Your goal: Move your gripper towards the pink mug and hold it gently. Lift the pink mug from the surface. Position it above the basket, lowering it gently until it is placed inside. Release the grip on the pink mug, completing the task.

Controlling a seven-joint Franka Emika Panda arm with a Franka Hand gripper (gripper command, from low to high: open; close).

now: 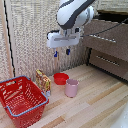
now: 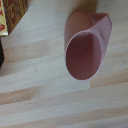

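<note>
On the wooden floor, beside the red bowl [image 1: 60, 78]: mug [image 1: 72, 88], upright, mouth up, directly below gripper [image 1: 62, 52]; fingers apart, empty, well above. Basket [image 1: 31, 82] toward exterior view's left.

Home-like room: wooden floor [image 1: 95, 97], dresser drawers [image 1: 107, 42].

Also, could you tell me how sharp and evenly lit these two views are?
Exterior view: soft and low-resolution, evenly lit, faint shadow beside the pink mug; gripper slightly blurred. Wrist view: the mug looks stretched and soft-edged, without glare.
</note>
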